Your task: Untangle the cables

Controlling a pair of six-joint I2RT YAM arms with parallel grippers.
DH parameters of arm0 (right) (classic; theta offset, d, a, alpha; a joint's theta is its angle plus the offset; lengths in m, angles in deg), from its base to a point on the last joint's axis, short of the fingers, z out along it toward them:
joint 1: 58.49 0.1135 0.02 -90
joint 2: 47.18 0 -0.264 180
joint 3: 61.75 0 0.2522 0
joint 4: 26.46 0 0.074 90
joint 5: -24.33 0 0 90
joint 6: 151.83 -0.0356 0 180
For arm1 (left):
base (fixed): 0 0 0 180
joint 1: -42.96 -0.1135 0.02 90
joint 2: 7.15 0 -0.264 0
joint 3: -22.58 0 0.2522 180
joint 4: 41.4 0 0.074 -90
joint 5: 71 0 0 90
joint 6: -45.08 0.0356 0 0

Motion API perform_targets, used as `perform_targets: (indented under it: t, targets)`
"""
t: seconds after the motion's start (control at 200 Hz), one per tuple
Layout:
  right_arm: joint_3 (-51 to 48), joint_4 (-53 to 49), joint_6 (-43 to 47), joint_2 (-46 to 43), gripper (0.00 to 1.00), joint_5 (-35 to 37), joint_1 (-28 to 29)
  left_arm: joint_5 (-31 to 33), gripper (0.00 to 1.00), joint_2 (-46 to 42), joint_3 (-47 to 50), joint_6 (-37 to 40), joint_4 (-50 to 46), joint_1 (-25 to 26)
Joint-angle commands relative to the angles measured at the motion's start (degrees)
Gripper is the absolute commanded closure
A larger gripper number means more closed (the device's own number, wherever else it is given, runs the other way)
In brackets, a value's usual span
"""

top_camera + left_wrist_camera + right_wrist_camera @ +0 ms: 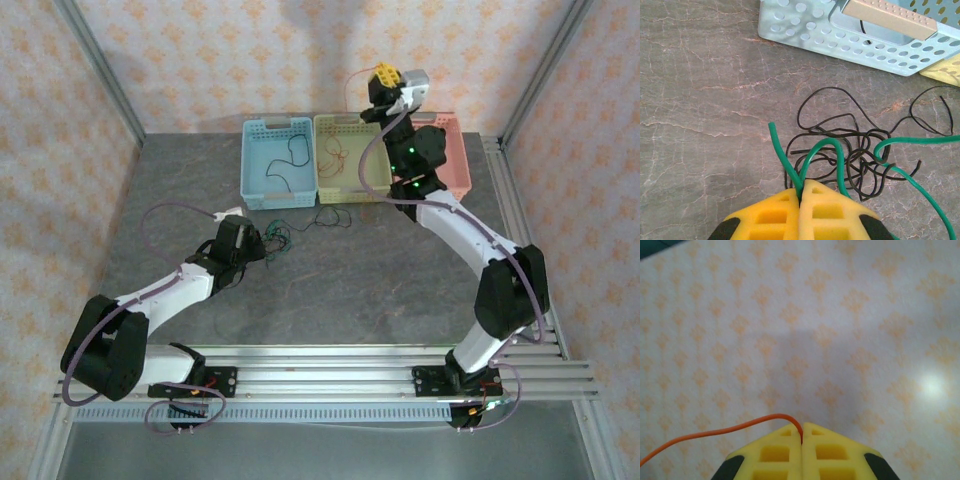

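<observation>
left jaws: pressed together, pinching the green cable (832, 144) at the very tips. They sit low over the desk (400, 290), on the near side of the blue basket (278, 165).
right jaws: pressed together on a red-orange cable (715, 433), held high beyond the yellow-green basket's far side.
tangle: black cables (860, 150) are knotted on the desk between your left jaws and the blue basket's near wall.
green run: it leaves the jaws heading toward the blue basket, arches over and dives into the black knot. It then exits to the right, roughly parallel to the basket's near wall.
key relation: the knot is straight ahead of your left jaws and slightly right. The green's long free end lies across your pull line, not along it.
nearer arm: left, by far. The right is well apart from the knot and occupied.
next move (my read): draw the green back, away from the blue basket, so the arch slides out of the black loops.
risk: the black strands look wrapped around the green, so a straight pull may drag the whole knot.
in baskets: one black strand (290, 160) is in the blue basket, and a red-orange strand (335, 155) is in the yellow-green basket (352, 190) just right of it. You can't tell whether that is the one the right jaws hold.
</observation>
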Motion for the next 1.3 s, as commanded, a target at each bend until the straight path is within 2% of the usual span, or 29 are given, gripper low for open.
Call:
perform_targets:
  t: [0.0, 0.09, 0.205, 0.35, 0.566, 0.666, 0.761, 0.921, 1.146, 1.291]
  targets:
    - [4.6, -3.6, 2.6, -2.6, 1.00, 0.3, 1.8, 1.1, 1.00, 0.1, -1.8, 0.6, -0.6, 0.7]
    - [2.3, -5.2, 2.4, -5.3, 1.00, 4.1, 2.5, 1.2, 1.00, 0.1, -1.8, 0.6, -0.7, 0.7]
    - [-5.8, -8.1, -0.3, -13.1, 1.00, 8.6, 3.8, 1.1, 1.00, 0.2, -1.7, 0.6, -0.4, 0.7]
    - [-15.5, -20.6, -9.1, -24.7, 1.00, 13.0, 4.4, 0.8, 1.00, 0.8, -1.8, 0.4, -0.3, 0.7]
    - [-25.9, -44.7, -21.3, -37.9, 1.00, 6.7, 4.5, -0.1, 1.00, 1.3, -1.7, -0.2, 0.1, 0.7]
    - [-35.2, -48.7, -27.2, -40.9, 1.00, 6.6, 4.6, -0.1, 1.00, 1.4, -1.8, -0.3, 0.2, 0.7]
    - [-43.5, -51.8, -32.0, -41.0, 1.00, 6.0, 4.6, 0.0, 1.00, 1.1, -1.7, -0.2, 0.0, 0.7]
    - [-48.5, -59.1, -36.7, -38.7, 1.00, 5.2, 5.0, 0.2, 1.00, 1.2, -1.7, -0.1, -0.1, 0.7]
    - [-46.1, -64.0, -37.9, -30.1, 0.98, 7.1, 5.1, -0.1, 1.00, 1.5, -1.9, 0.0, -0.2, 0.7]
    - [-46.0, -63.5, -39.2, -24.1, 0.92, 3.1, 5.0, -0.2, 1.00, 1.6, -2.0, 0.1, -0.3, 0.7]
